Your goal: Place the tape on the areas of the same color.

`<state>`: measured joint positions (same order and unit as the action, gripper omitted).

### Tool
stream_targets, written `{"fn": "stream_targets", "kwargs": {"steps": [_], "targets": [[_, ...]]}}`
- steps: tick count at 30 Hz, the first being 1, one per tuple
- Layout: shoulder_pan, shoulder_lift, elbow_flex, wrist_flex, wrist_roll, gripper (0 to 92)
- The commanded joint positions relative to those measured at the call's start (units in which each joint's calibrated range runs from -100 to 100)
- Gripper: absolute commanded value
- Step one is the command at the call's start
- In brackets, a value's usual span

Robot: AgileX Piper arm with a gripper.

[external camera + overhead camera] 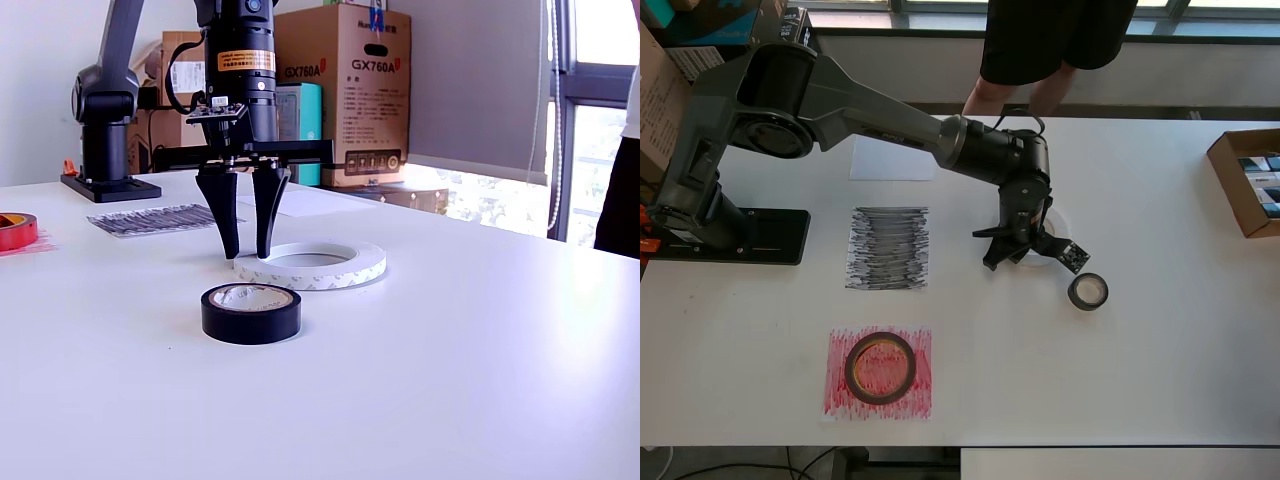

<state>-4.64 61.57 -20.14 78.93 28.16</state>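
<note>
The tabletop (1140, 380) is plain white. On it lie a white roll of tape (310, 265), a black roll of tape (251, 313) with a pale inner core, and a reddish-brown roll of tape (880, 367). One sheet (879, 373) is scribbled red, another sheet (888, 248) is scribbled with black lines, a third sheet (892, 158) is plain white. The gripper (245, 245) and arm (840, 100) are black, with a yellow-orange label. The cardboard box (1236, 185) is brown.

Lab or office: white table (1160, 340), stacked cardboard boxes (350, 90).
</note>
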Motion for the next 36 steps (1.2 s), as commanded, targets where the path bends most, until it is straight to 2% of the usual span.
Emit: {"fn": "stream_targets", "kwargs": {"steps": [1,20,29,36], "targets": [[-0.32,0.08,-0.26,-0.06,-0.07,16.1],[0.0,0.08,-0.26,-0.14,-0.72,17.0],[0.79,0.08,-0.26,-0.4,-2.2,35.7],[0.86,0.08,-0.26,-0.48,-2.28,36.7]]}}
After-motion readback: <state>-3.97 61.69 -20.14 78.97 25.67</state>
